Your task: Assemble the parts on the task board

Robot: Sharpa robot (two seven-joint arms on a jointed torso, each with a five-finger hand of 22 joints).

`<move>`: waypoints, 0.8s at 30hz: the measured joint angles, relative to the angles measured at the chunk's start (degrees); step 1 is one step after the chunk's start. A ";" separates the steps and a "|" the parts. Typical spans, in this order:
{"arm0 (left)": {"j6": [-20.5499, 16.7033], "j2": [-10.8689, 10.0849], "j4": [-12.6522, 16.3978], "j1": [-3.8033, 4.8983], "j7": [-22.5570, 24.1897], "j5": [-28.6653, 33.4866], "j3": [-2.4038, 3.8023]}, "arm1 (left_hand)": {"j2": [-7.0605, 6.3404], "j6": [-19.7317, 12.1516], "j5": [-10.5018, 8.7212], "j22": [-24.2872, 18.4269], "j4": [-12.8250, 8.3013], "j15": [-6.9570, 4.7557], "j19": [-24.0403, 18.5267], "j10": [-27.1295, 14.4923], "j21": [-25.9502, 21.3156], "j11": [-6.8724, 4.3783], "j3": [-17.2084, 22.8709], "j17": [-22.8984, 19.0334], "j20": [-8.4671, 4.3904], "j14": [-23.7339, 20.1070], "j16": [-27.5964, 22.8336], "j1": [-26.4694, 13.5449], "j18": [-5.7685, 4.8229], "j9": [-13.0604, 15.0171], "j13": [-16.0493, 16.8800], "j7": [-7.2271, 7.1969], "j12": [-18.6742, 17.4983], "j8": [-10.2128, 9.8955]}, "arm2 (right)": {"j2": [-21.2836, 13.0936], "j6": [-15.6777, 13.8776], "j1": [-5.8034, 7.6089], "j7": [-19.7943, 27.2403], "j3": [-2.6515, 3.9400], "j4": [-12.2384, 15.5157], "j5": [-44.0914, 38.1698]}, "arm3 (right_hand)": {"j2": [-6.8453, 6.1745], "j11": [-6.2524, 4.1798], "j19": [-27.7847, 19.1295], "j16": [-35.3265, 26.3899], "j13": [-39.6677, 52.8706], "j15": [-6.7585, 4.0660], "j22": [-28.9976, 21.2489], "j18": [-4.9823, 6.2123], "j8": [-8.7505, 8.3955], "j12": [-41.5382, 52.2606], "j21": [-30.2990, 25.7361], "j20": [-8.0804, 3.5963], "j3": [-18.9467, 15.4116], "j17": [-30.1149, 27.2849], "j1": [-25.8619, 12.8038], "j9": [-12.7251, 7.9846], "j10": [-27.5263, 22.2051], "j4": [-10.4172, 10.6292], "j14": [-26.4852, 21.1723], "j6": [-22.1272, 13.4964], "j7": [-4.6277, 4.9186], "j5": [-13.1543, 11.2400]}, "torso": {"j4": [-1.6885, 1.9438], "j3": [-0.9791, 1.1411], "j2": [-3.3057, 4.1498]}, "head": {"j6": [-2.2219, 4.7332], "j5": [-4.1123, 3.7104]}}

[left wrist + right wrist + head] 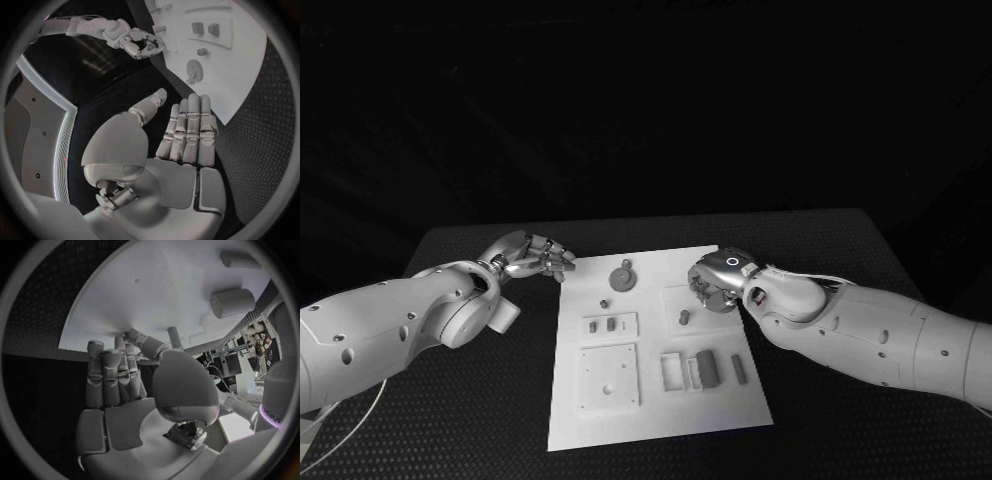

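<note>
The task board (653, 400), a white plate, is seen lying in the middle of the black table (848, 250), its long sides running from the near edge toward the far edge. Small grey parts are carried on it: a round disc with a tab (623, 278) near the far edge, a short peg (606, 302) just nearer, a pair of small blocks (602, 325) on a raised square by the left side, a peg (684, 316) toward the right side, and elongated bars (708, 367) beside a rectangular frame (672, 372) in the near right area. A flat square panel (609, 377) is set in the near left area. The left hand (531, 255) is held just off the board's far left corner, empty, fingers extended side by side. The right hand (720, 281) is held over the board's right side near the far edge, nothing gripped, fingers curled in toward the thumb.
</note>
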 measured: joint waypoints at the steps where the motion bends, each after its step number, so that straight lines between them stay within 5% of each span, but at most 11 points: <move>1: 0.00 0.00 0.00 0.00 0.00 0.00 0.00 | 0.00 0.00 0.00 0.00 0.00 0.00 0.00 0.00 0.00 0.00 0.00 0.00 0.00 0.00 0.00 0.00 0.00 0.00 0.00 0.00 0.00 0.00 | 0.00 -0.09 -0.02 -0.06 -0.01 0.02 -0.02 | 0.00 0.00 0.00 0.00 0.03 0.00 0.00 0.00 0.08 0.06 0.00 0.00 0.00 0.00 0.00 0.00 0.00 0.00 0.00 0.07 0.07 0.00 | 0.00 0.00 0.00 | 0.00 -0.03; 24: 0.00 -0.01 -0.18 0.00 0.00 0.00 0.00 | 0.00 0.03 0.00 -0.09 0.00 0.00 0.00 -0.19 0.00 -0.20 0.00 0.10 0.00 0.00 -0.22 0.00 0.00 0.00 -0.04 0.03 0.22 0.00 | -0.27 -3.04 -0.54 -2.10 -0.35 0.57 -0.08 | -0.55 -0.91 1.24 1.10 0.20 -0.66 0.00 -0.11 0.55 0.18 0.82 -0.63 0.32 0.01 -0.54 0.74 1.54 0.03 1.07 1.12 -0.39 -0.01 | 0.07 -0.07 -0.02 | 0.04 -0.07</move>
